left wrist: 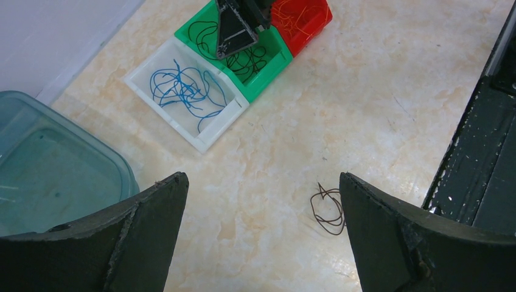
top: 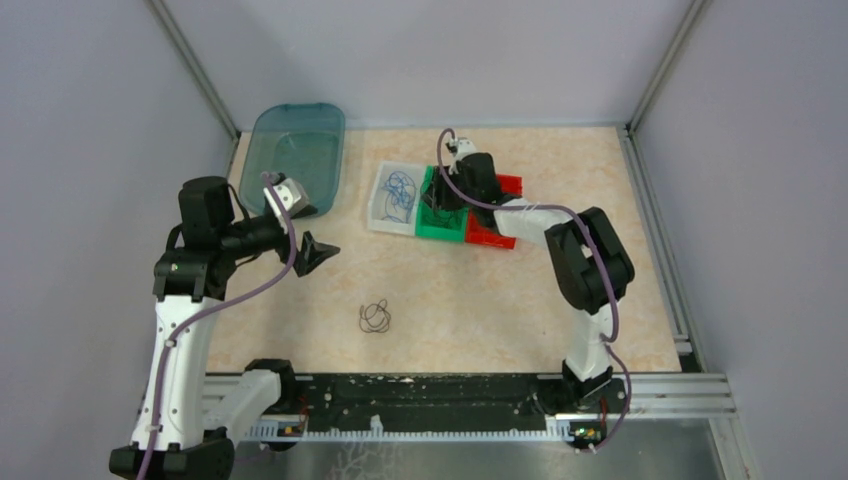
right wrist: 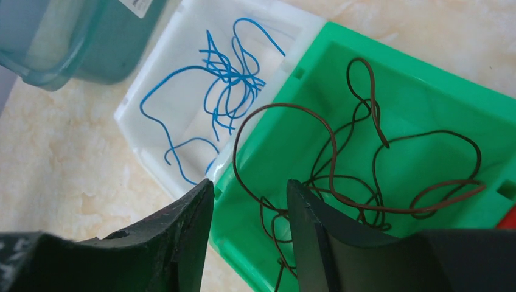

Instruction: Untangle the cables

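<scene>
A small loose coil of dark brown wire (top: 376, 316) lies on the table, also in the left wrist view (left wrist: 328, 210) just inside my right finger. My left gripper (top: 318, 250) is wide open and empty above the table (left wrist: 261, 177). Blue wires (right wrist: 228, 73) lie in a white bin (right wrist: 164, 55). Dark brown wires (right wrist: 333, 146) lie looped in a green bin (right wrist: 414, 64). My right gripper (right wrist: 249, 184) hovers open over the green bin's near left edge, a brown loop showing between its fingers. Red-orange wires (left wrist: 301, 15) lie in a red bin (top: 497, 238).
A teal translucent tub (top: 295, 150) stands at the back left, near my left arm. The white (top: 395, 197), green (top: 440, 222) and red bins stand side by side at the table's middle back. A black rail (top: 430, 400) runs along the near edge.
</scene>
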{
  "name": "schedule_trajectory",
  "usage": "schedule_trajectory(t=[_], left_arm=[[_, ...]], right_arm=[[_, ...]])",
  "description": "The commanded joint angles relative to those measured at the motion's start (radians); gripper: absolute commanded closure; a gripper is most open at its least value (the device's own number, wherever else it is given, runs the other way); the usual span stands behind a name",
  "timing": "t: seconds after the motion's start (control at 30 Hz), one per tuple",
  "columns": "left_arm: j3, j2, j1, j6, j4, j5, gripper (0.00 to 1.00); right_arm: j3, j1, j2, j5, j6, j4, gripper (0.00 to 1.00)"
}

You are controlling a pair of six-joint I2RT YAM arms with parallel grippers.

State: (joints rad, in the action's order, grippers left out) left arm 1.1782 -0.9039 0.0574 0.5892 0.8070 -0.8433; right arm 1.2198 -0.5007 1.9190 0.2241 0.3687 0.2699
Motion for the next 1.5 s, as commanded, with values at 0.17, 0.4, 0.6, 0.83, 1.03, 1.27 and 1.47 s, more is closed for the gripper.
schedule_trajectory(t=[0.17, 0.4, 0.6, 0.83, 1.03, 1.27, 1.47], left_arm=[[0.007, 0.011, 0.003, 0.005, -0.02, -0.023, 0.0], [0.016, 0.011, 0.003, 0.001, -0.02, -0.026, 0.0], [-0.041, 0.002, 0.004, -0.004, -0.023, -0.012, 0.0], [-0.025, -0.073, 0.002, -0.101, -0.055, 0.013, 0.0], [-0.011, -0.094, 0.001, -0.161, -0.084, 0.065, 0.0], [-0.011, -0.11, 0.002, -0.184, -0.089, 0.113, 0.0], [0.001, -0.102, 0.0, -0.185, -0.088, 0.119, 0.0]], right_arm=[[0.185, 0.008, -0.108, -0.069, -0.044, -0.265, 0.54], [0.257, 0.008, -0.136, -0.097, -0.083, -0.417, 0.55], [0.149, -0.023, -0.25, -0.046, -0.119, -0.348, 0.44], [-0.047, -0.199, -0.418, 0.009, -0.26, -0.241, 0.26], [-0.161, -0.332, -0.468, 0.026, -0.339, -0.203, 0.19], [-0.172, -0.35, -0.414, 0.183, -0.386, -0.22, 0.19], [-0.145, -0.374, -0.307, 0.231, -0.431, -0.25, 0.2]])
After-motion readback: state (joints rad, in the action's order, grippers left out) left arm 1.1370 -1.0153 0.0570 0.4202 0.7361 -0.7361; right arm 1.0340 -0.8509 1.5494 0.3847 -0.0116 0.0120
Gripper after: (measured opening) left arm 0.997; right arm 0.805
